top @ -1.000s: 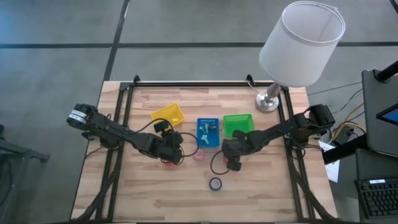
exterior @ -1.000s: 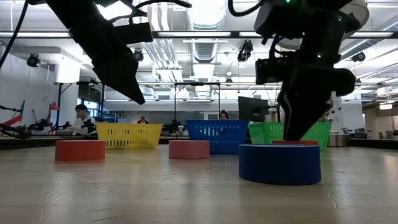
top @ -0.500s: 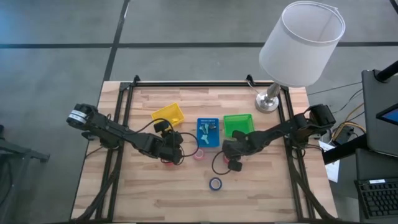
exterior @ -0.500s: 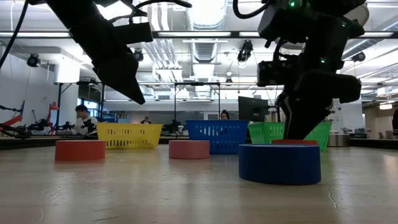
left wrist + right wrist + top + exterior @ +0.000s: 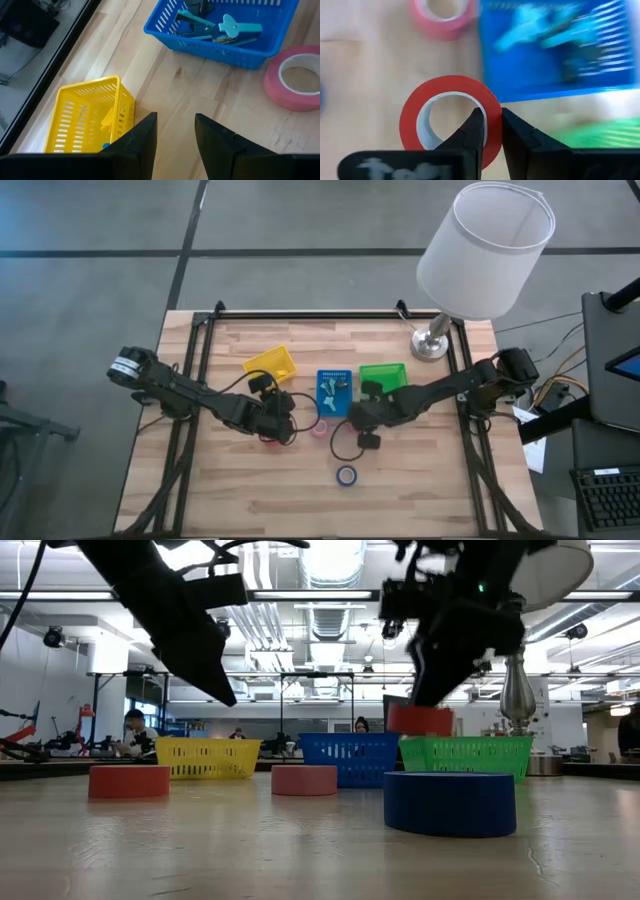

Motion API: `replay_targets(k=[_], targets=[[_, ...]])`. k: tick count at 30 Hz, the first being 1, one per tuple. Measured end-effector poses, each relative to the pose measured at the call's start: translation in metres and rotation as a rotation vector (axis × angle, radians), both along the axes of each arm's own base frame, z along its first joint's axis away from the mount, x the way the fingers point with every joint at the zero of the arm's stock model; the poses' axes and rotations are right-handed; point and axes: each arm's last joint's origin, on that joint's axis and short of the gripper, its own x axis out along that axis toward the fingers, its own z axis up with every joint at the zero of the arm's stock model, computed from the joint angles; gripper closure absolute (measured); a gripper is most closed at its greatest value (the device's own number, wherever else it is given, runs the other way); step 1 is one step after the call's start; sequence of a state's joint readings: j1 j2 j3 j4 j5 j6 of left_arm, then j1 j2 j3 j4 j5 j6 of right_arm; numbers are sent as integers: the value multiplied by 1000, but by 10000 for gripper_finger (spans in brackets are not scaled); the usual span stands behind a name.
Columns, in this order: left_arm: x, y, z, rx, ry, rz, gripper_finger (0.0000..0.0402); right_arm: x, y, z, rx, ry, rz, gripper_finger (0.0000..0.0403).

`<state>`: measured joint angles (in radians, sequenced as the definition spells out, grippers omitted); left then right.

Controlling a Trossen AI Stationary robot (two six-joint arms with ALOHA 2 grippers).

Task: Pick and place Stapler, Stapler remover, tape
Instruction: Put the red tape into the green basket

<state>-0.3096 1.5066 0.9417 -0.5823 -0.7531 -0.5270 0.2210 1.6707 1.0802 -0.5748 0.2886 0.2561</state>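
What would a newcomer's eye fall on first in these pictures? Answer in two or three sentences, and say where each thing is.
The right gripper draws the eye first: it is shut on the wall of a red tape roll, held in the air in front of the green basket. Next come the blue tape roll lying nearest the low camera, and the big white lamp at the table's far right corner.

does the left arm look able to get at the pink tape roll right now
Probably yes. The left tool hangs open just short of the pink tape roll, with only bare wood between them. The right tool, shut on a red tape roll, is lifted off to the side.
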Motion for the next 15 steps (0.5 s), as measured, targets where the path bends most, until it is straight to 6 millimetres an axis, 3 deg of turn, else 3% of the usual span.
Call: replay_targets(k=[4,9,15], targets=[[1,0,0,-3,-11,-1,266,-3,-9,19,-304,61,-65,358],[2,-1,1,-3,-17,-4,266,-4,-32,28,-697,31,-239,355],[2,-1,1,-6,-26,-4,266,-17,-67,1,-584,51,-463,352]])
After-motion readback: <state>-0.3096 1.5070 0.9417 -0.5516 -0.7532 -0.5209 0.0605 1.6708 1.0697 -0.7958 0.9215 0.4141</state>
